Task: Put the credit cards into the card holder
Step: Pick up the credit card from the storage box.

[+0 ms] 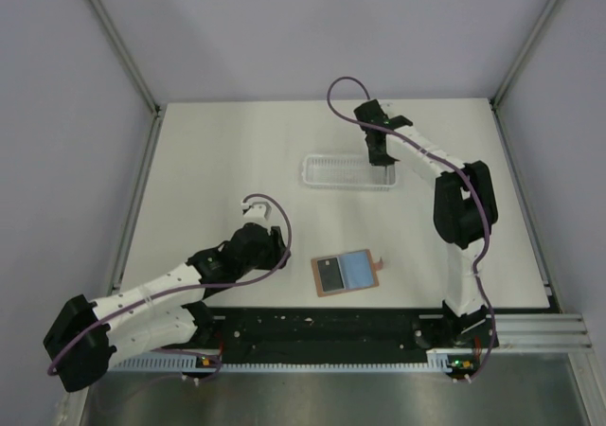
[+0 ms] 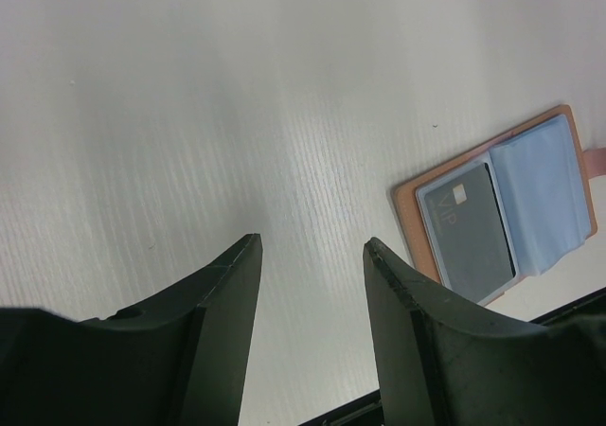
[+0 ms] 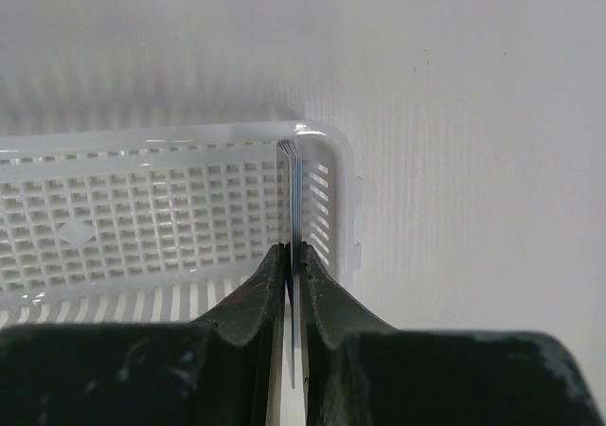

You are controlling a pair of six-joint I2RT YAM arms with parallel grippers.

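**Top view.** The small reddish-brown, leather-like folding card holder (image 1: 346, 273) is seen lying open on the white table (image 1: 218, 161). It is well apart from the right gripper (image 1: 380, 156), back toward that arm's base. The right arm is extended forward with its wrist pitched down, so that the gripper dips into the right end of the white slatted plastic tray (image 1: 327, 172). The left arm (image 1: 161, 289) is folded low over the table, to the left of the holder.

**Left wrist view.** The left gripper (image 2: 312, 246) is shown half spread, with nothing between its fingers and bare table beneath. The holder lies ahead of it and to its right. A flat black credit card with a small white mark (image 2: 469, 227) is seated in the holder's clear pocket. The adjoining pale blue pocket (image 2: 544, 194) appears unfilled.

**Right wrist view.** The fingers are pinched narrowly on the second credit card (image 3: 294, 199), a thin card seen edge-on. It is held upright inside the tray's corner. Whether it has cleared the tray floor cannot be told.

The task is judged about half done: one card is stowed, while the gripped one is yet to be lifted, carried and inserted.
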